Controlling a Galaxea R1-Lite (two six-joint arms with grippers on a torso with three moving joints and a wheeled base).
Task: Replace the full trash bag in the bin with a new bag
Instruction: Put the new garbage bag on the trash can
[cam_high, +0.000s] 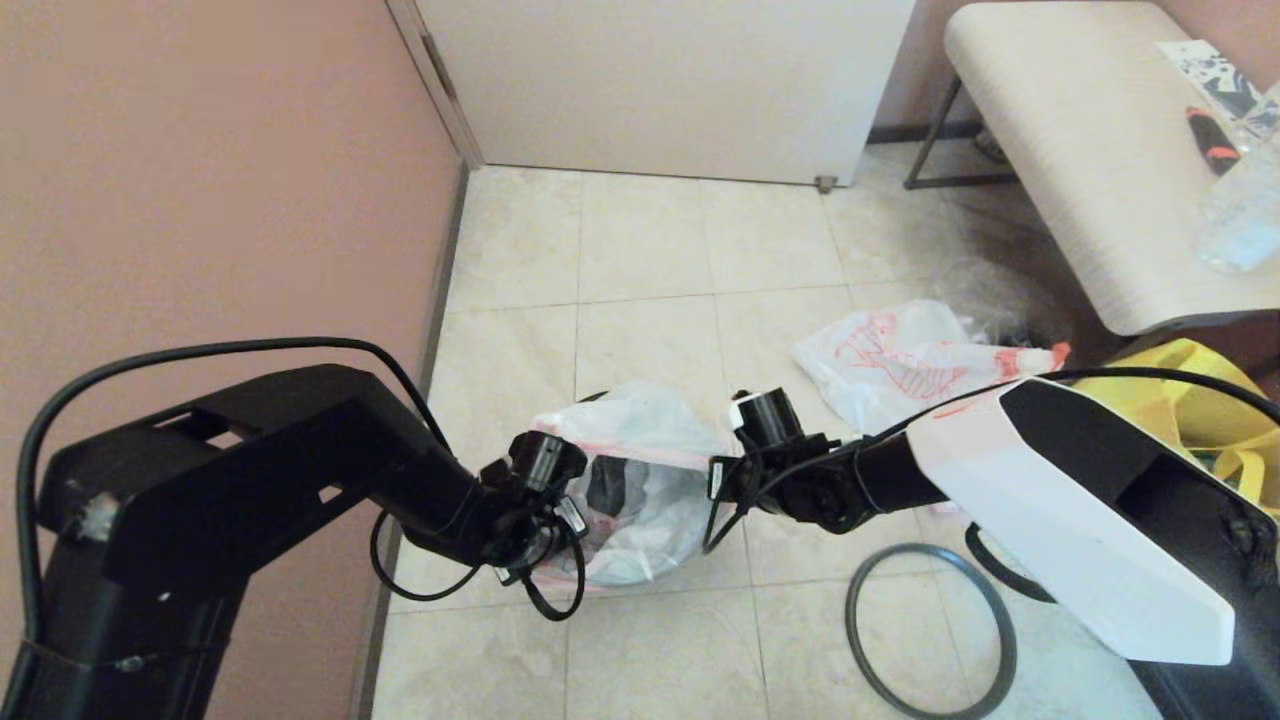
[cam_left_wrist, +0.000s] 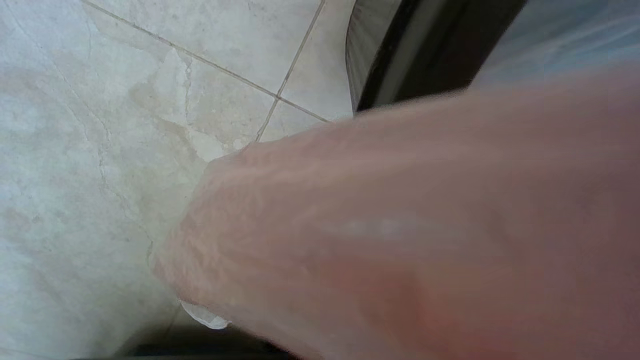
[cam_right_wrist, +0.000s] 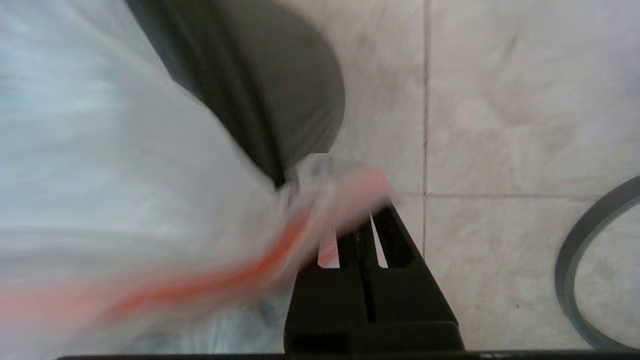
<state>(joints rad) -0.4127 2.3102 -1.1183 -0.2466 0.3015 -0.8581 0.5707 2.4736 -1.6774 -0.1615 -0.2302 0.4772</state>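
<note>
1. Head view gives you the bin (cam_high: 640, 500) between both wrists, with the full trash bag (cam_high: 650, 440) in it, the grey hoop (cam_high: 930, 630) on the floor, and the new bag (cam_high: 900, 360) lying behind.
2. Right wrist view shows you the right gripper (cam_right_wrist: 357, 227) closed on the full bag's edge.
3. Left wrist view is covered by pinkish plastic, so for the left gripper you cannot tell.

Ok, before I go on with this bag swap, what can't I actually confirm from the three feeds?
- Left pincer: hidden by pinkish film filling the left wrist view; the arm blocks it in the head view.
- Small round black plastic bin: mostly covered by the thin white see-through plastic bag in the head view.
- Right pincer: shut on that bag's edge, but blur hides how much film it holds.
</note>
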